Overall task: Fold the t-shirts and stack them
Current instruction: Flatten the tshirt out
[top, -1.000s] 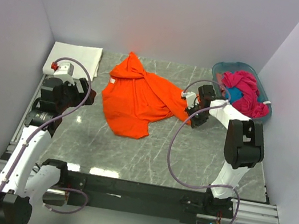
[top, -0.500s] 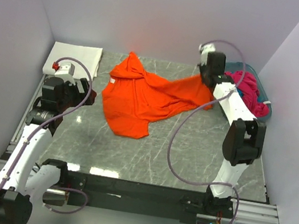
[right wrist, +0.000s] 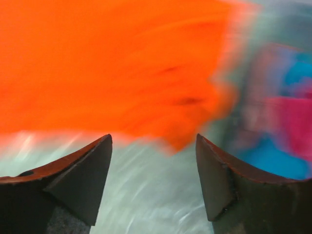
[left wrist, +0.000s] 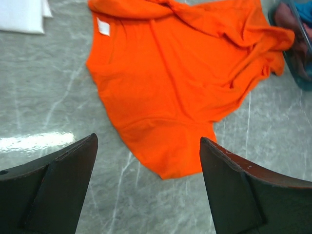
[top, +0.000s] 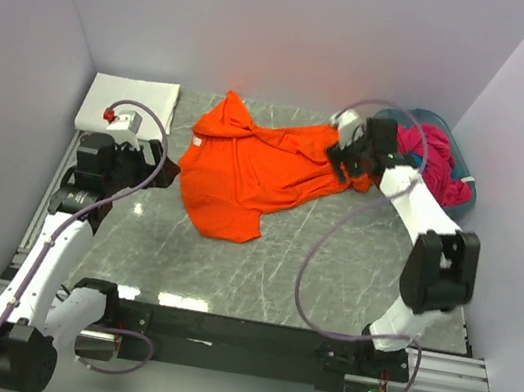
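Over the bench [top: 330,269], top view: the right end effector [top: 340,159] hangs at the far right corner of the orange shirt [top: 247,168], fingers apart, nothing clamped. The shirt lies spread but rumpled between both end effectors, judged to be laid out for flattening before any fold. Just right of that end effector stands the basket [top: 468,188] with a magenta shirt [top: 432,155]. It crowds any pull further right. The left end effector [top: 164,167] waits just left of the orange shirt, with a folded white shirt [top: 131,102] beyond it, likely the stack's start.

Left wrist view: fingers stand wide apart and empty. Ahead of them the orange shirt [left wrist: 180,83] lies creased, its label [left wrist: 103,27] showing. The near hem sits just beyond the fingertips.

Right wrist view: heavily blurred. Fingers are apart with bare bench between them. Orange cloth [right wrist: 112,63] lies just ahead, and a blue shirt [right wrist: 273,161] and magenta cloth to its right.
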`<act>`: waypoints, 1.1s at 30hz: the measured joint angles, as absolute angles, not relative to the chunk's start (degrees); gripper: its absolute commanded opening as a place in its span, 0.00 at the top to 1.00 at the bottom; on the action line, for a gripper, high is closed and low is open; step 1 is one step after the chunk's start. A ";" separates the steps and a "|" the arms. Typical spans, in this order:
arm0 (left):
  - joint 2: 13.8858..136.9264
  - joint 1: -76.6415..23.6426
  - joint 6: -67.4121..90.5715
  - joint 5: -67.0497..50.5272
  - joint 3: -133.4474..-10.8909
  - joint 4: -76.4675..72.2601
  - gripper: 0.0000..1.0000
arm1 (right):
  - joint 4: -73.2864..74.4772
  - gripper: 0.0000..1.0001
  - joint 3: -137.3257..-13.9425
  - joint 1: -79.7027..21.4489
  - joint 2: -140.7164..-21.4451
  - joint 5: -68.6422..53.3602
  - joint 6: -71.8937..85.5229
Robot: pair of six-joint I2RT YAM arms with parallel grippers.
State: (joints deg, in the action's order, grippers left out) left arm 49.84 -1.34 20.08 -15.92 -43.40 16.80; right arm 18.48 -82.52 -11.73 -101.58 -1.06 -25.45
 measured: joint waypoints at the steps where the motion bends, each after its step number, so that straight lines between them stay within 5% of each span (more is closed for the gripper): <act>1: 50.39 -1.34 20.01 -16.84 -43.40 16.82 0.09 | 22.15 0.27 -79.37 -11.86 -98.54 -8.47 -30.11; 5: 51.55 -1.34 19.97 -18.13 -43.40 17.06 0.09 | 33.67 0.34 -73.08 -16.34 -91.29 -28.18 -45.12; 9: 50.78 -1.34 20.01 -16.86 -43.40 17.10 0.09 | 34.06 0.35 -69.34 -28.45 -91.11 -32.95 -48.84; 18: 43.35 -1.39 20.40 -5.04 -43.38 17.23 0.08 | 21.30 0.32 -64.14 -50.76 -96.64 -16.01 -43.81; 27: 41.41 -1.39 20.43 -2.15 -43.31 17.06 0.09 | 18.79 0.35 -65.60 -51.88 -103.11 -5.74 -42.89; 33: 41.98 -1.39 20.43 -2.09 -43.31 17.08 0.09 | 19.31 0.51 -66.43 -52.01 -105.54 -5.67 -43.07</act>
